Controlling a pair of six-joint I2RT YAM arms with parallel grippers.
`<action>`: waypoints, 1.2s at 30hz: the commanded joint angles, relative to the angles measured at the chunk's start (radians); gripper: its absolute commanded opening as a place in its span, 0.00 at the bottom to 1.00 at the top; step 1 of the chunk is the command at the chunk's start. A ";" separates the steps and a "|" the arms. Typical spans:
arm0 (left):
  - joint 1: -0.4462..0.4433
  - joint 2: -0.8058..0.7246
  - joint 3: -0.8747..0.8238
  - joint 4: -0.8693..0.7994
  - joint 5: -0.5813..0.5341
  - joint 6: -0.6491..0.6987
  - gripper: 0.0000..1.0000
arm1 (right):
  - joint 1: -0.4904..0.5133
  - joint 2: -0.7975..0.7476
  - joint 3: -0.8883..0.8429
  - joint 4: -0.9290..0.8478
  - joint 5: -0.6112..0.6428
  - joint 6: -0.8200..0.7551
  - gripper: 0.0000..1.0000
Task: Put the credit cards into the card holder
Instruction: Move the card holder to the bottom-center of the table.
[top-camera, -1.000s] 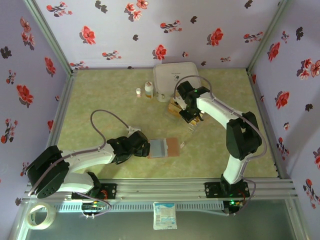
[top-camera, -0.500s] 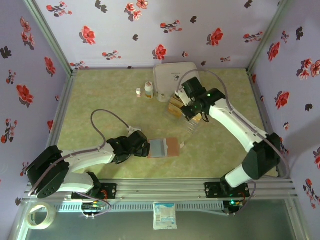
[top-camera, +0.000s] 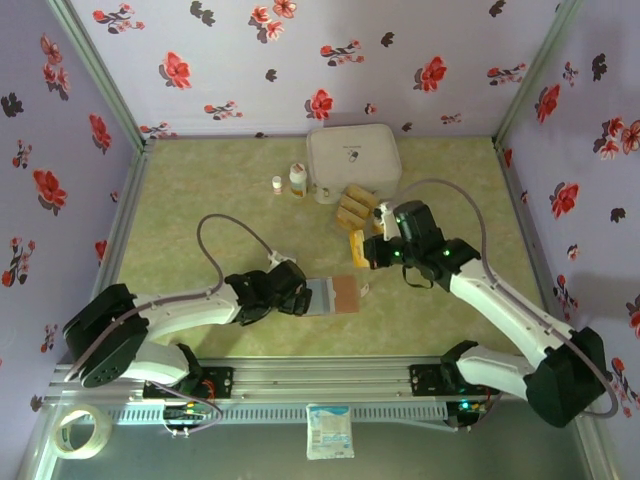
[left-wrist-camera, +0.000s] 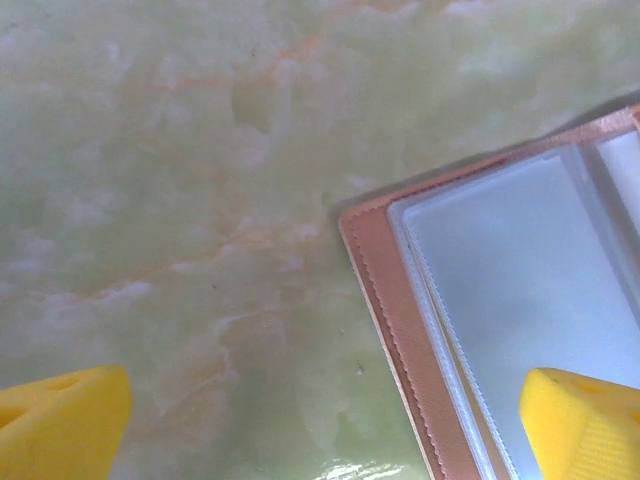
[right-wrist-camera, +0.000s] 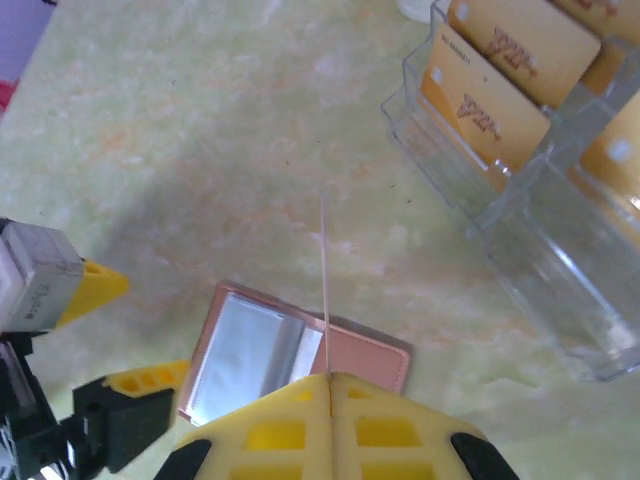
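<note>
card holder (top-camera: 343, 295) lay open and flat: brown leather-look cover, stitched rim, smooth pale blue-grey pockets inside. left gripper (left-wrist-camera: 320, 430) spread wide across holder's left edge, holding nothing. right gripper (right-wrist-camera: 328, 378) pinched tight on one thin gold card (right-wrist-camera: 324, 270), just past holder's far right corner. other gold cards (right-wrist-camera: 500, 75) stood in clear plastic rack (right-wrist-camera: 520, 250), further past holder.

1 card holder (top-camera: 330, 295), 1 clear rack (right-wrist-camera: 540, 240), at least 4 credit cards (right-wrist-camera: 478, 103), 1 white case (top-camera: 352, 155), 2 bottles (top-camera: 297, 178), 1 tape roll (top-camera: 80, 432)
</note>
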 joint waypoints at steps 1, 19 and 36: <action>-0.019 0.026 0.025 -0.012 -0.039 0.010 1.00 | -0.018 -0.042 -0.098 0.220 -0.095 0.202 0.00; -0.035 0.122 0.059 0.000 -0.087 0.019 1.00 | -0.034 -0.023 -0.421 0.642 -0.211 0.442 0.00; -0.037 0.106 0.026 -0.069 -0.151 -0.066 1.00 | -0.034 0.087 -0.473 0.792 -0.279 0.472 0.00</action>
